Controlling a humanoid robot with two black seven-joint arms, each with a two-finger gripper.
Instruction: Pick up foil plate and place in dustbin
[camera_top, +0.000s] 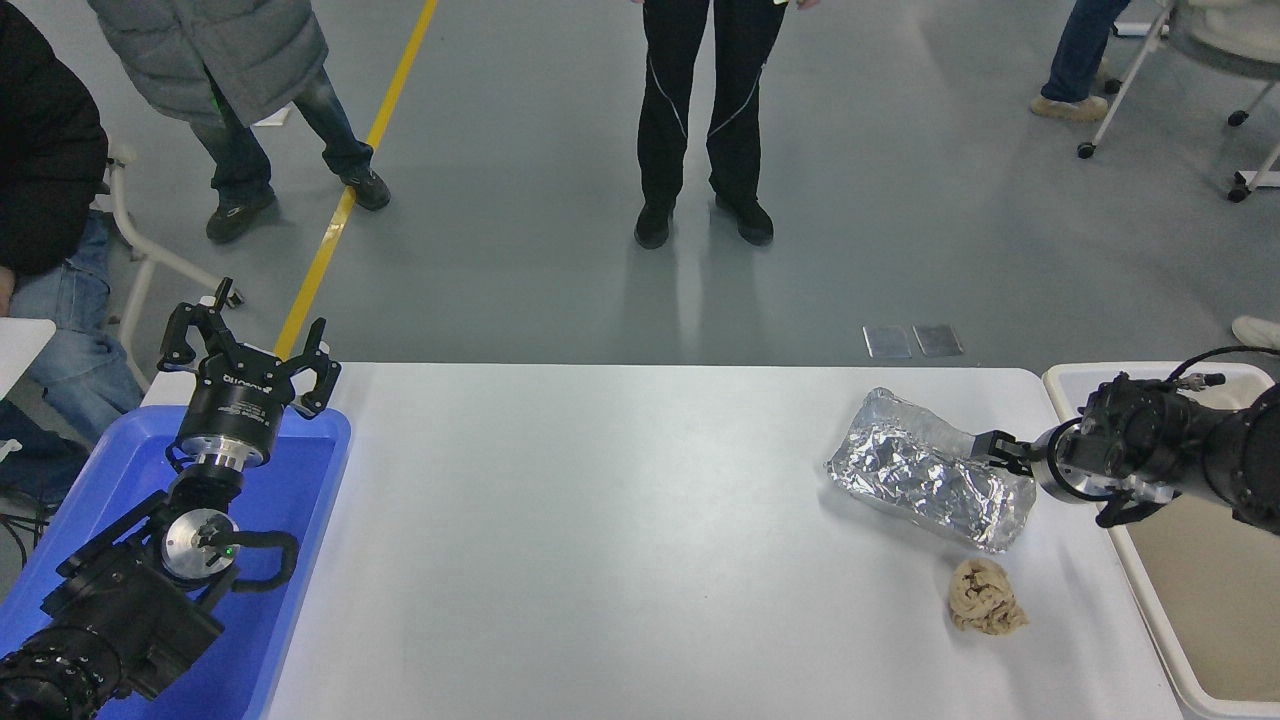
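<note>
Now: right gripper low at foil plate near rim, fingers' spread unclear | plate lies just ahead on table | dustbin behind, short carry | left gripper parked, spread

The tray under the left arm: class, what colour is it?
Blue. The tray shows best in the head view, at the table's left end.
</note>
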